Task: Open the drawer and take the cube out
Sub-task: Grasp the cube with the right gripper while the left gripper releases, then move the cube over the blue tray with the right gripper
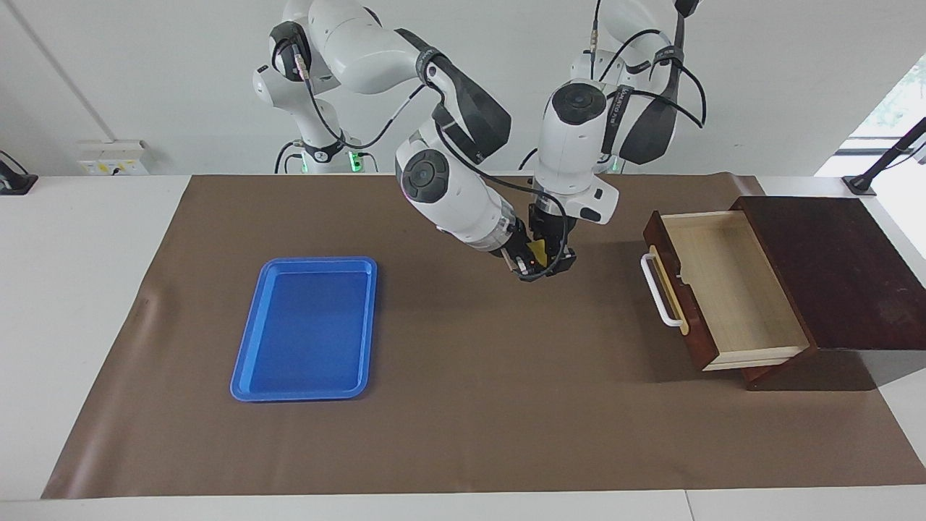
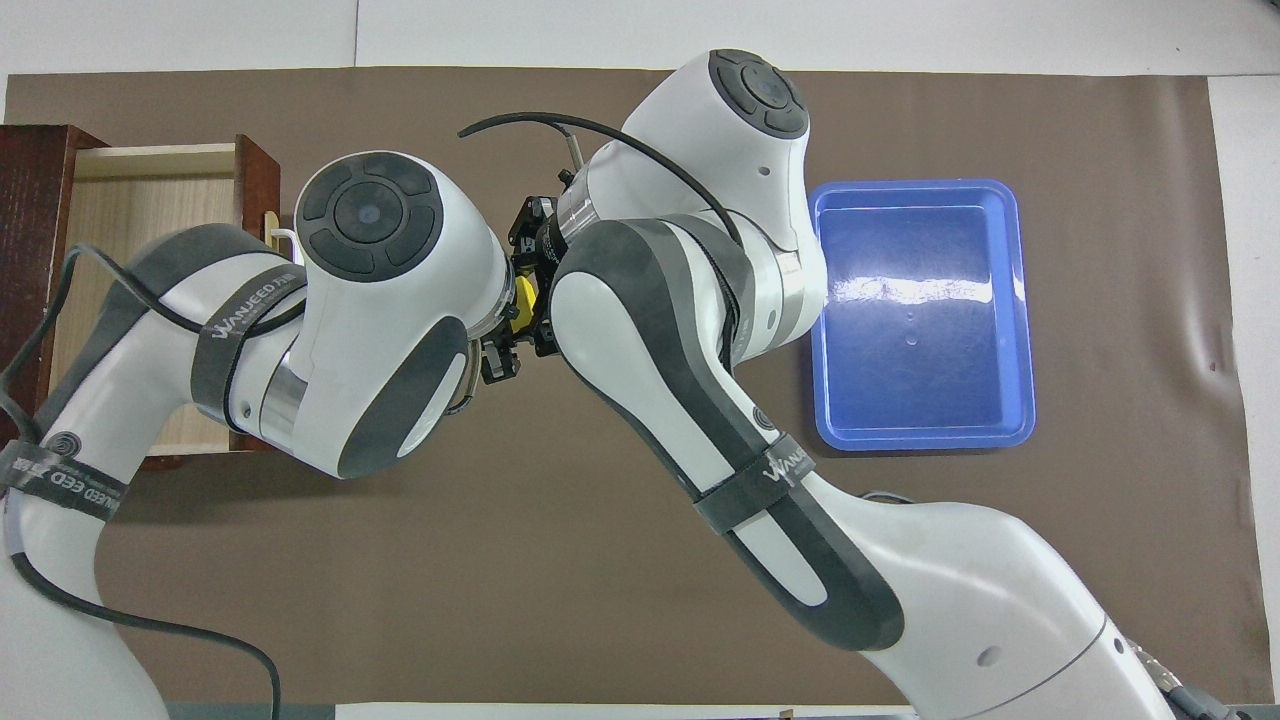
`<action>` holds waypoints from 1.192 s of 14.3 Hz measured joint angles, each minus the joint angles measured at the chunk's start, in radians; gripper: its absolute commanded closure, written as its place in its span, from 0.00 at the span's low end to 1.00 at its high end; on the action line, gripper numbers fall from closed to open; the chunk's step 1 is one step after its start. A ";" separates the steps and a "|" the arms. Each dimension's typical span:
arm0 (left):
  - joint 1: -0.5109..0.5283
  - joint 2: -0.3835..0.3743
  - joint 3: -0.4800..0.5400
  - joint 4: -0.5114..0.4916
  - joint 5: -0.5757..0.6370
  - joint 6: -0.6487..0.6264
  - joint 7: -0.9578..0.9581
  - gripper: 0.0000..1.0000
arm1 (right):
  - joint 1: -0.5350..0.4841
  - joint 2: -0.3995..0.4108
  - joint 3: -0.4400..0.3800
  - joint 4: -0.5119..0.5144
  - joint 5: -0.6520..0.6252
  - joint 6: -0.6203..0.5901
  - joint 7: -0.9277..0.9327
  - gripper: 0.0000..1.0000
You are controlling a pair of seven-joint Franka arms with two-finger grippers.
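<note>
The small yellow cube (image 1: 537,250) (image 2: 522,300) hangs in the air over the middle of the brown mat. My left gripper (image 1: 554,262) (image 2: 503,340) reaches down from above and is shut on the cube. My right gripper (image 1: 529,268) (image 2: 536,312) comes in slantwise from the right arm's side and is shut on the same cube. The two hands hide most of the cube. The dark wooden drawer (image 1: 723,289) (image 2: 130,200) stands pulled out at the left arm's end of the table. Its pale inside is bare, and its white handle (image 1: 660,289) faces the mat's middle.
A flat blue tray (image 1: 307,329) (image 2: 920,310) lies on the mat toward the right arm's end, with nothing in it. The dark wooden box (image 1: 832,268) that holds the drawer sits at the mat's edge. In the overhead view both arms cover much of the mat.
</note>
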 measured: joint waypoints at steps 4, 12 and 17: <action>0.000 0.000 0.000 0.000 0.000 0.000 0.001 0.06 | 0.000 0.000 0.000 0.000 0.000 0.001 0.000 1.00; 0.040 -0.006 0.008 0.000 0.000 -0.017 0.012 0.00 | -0.005 0.000 -0.007 -0.001 0.000 0.013 0.024 1.00; 0.145 -0.015 0.012 -0.010 0.001 -0.038 0.116 0.00 | -0.055 -0.012 -0.015 0.001 0.000 0.010 0.022 1.00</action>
